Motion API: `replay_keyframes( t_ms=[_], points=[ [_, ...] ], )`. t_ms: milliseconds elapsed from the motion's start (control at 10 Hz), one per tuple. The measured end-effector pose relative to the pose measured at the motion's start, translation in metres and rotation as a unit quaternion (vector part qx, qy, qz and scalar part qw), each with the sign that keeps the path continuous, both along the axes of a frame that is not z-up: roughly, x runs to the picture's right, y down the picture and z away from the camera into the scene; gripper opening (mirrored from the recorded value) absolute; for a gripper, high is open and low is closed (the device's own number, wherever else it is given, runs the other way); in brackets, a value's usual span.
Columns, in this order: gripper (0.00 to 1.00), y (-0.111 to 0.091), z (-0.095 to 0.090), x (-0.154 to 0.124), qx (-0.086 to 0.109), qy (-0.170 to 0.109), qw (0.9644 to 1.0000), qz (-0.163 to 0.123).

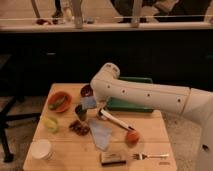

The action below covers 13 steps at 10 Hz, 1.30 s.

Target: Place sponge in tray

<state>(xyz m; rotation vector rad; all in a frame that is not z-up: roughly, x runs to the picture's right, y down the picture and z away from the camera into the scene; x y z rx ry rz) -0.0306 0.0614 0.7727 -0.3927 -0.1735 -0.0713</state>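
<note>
Wooden tabletop [60,160] is seen from the front, with its near edge out of view and left edge in view. The tray [131,105] is set at the far right of the table, its long front rim showing below the white arm [145,95] that crosses above it; the back rim is seen above the arm. The gripper [87,96] is hung from the arm's end just off the tray's left edge. Its fingers are closed tight on the sponge [89,103], which is held clear of the tabletop, between the red bowl [58,101] and the tray, not yet over the tray's floor.

A dark cup [80,112] is stood just below the sponge. A pale cloth [101,134] is spread in the middle of the table, with metal tongs [115,120] laid slantwise near the tray's front rim and an orange fruit [132,136] at their lower end. A brown block [113,157] and a fork [150,156] are placed close to the bottom of the picture. A white cup [41,148] is kept at the front left corner, and a yellow-green fruit [50,123] by the left edge.
</note>
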Motion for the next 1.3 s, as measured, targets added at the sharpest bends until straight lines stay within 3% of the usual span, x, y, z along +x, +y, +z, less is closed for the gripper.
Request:
replay_keyframes(
  t_ms=[500, 700, 1100, 1300],
  points=[
    [0.00, -0.002, 0.000, 0.002, 0.002, 0.002, 1.0000, 0.003],
    [0.00, -0.016, 0.002, 0.009, 0.016, 0.015, 0.9997, 0.010],
    [0.00, -0.081, 0.044, 0.053, 0.032, 0.052, 0.9965, 0.057],
    [0.00, -0.092, 0.069, 0.084, 0.024, 0.071, 0.9922, 0.100]
  ],
)
